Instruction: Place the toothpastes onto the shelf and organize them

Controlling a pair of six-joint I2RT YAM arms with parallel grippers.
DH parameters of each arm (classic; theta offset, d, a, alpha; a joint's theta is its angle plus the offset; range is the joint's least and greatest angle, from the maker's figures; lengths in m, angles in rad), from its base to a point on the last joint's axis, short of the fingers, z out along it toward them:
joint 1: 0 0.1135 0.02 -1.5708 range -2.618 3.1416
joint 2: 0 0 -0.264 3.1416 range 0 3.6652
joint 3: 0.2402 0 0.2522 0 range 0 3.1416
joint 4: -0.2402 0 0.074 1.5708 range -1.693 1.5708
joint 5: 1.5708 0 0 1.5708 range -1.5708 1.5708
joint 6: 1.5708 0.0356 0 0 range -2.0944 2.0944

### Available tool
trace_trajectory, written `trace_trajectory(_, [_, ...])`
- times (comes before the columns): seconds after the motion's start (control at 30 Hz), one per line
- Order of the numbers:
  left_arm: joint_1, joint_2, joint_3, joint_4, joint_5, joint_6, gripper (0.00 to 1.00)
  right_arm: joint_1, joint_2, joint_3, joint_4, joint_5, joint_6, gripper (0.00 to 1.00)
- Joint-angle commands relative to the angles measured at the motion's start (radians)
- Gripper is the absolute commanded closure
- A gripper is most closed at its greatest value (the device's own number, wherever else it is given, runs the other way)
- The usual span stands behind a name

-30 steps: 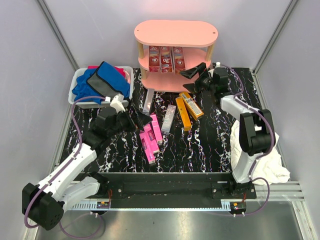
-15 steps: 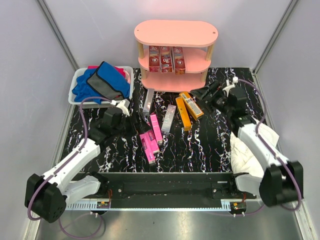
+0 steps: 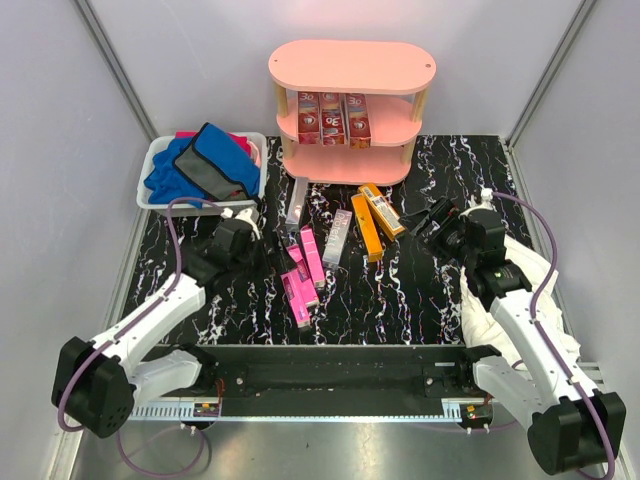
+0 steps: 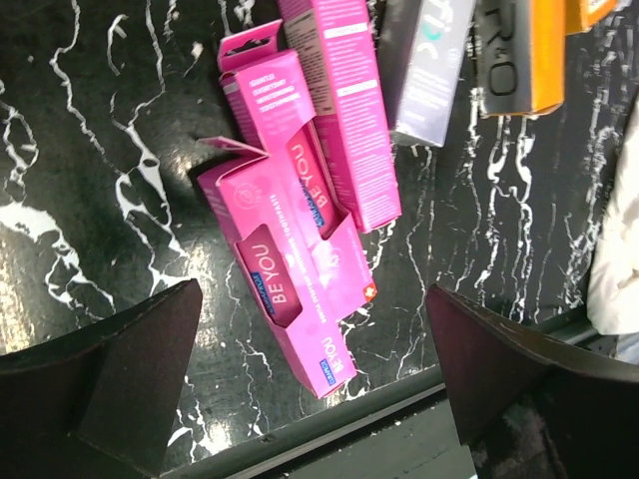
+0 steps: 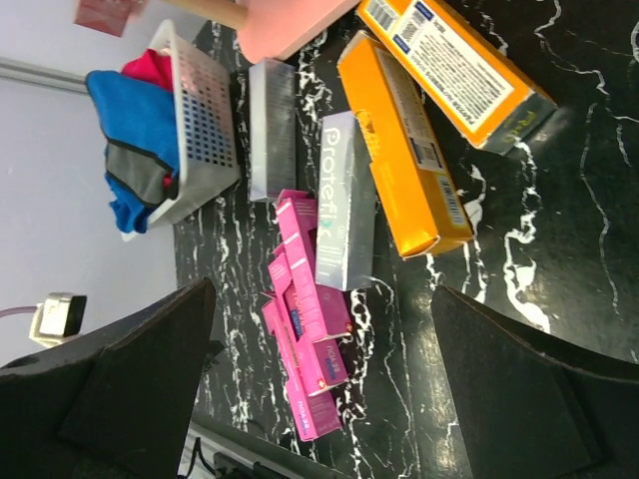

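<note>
My left pincer (image 4: 312,291) hangs with jaws spread wide, gripping nothing, over the pink toothpastes (image 3: 300,272). My right pincer (image 5: 321,289) is just as wide and bare, out past the orange toothpastes (image 3: 372,222).

From above, every loose box lies flat on the black table (image 3: 420,300) before the shelf (image 3: 350,62), long axis roughly near-to-far. The pink and orange ones lean their far ends leftward, and the silver-grey toothpaste (image 3: 338,236) leans rightward. A grey toothpaste (image 3: 296,203) lies at the shelf's foot. Only that view shows all the red toothpastes (image 3: 333,116) lying on the middle tier.

My left wrist alone reads "BE YOU" and shows an open end flap on the pink pile; three boxes or four, I can't tell. My right wrist reads "Protefix" on the silver-grey box and sees the white bin (image 5: 205,130) of cloths (image 5: 130,130) side-on.
</note>
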Motion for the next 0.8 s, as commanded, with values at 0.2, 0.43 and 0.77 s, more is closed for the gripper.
trace_trajectory(0.2, [-0.092, 0.136, 0.167, 0.019, -0.173, 0.052, 0.04, 0.004, 0.026, 0.036, -0.034, 0.024, -0.064, 0.0])
trace_trajectory(0.43, [-0.195, 0.444, 0.425, 0.016, -0.253, 0.154, 0.01, 0.004, 0.059, 0.05, -0.036, 0.021, -0.062, 0.0])
trace_trajectory(0.77, [-0.218, 0.87, 0.785, -0.003, -0.247, 0.273, 0.01, 0.004, 0.078, 0.067, -0.047, 0.066, -0.053, 0.0])
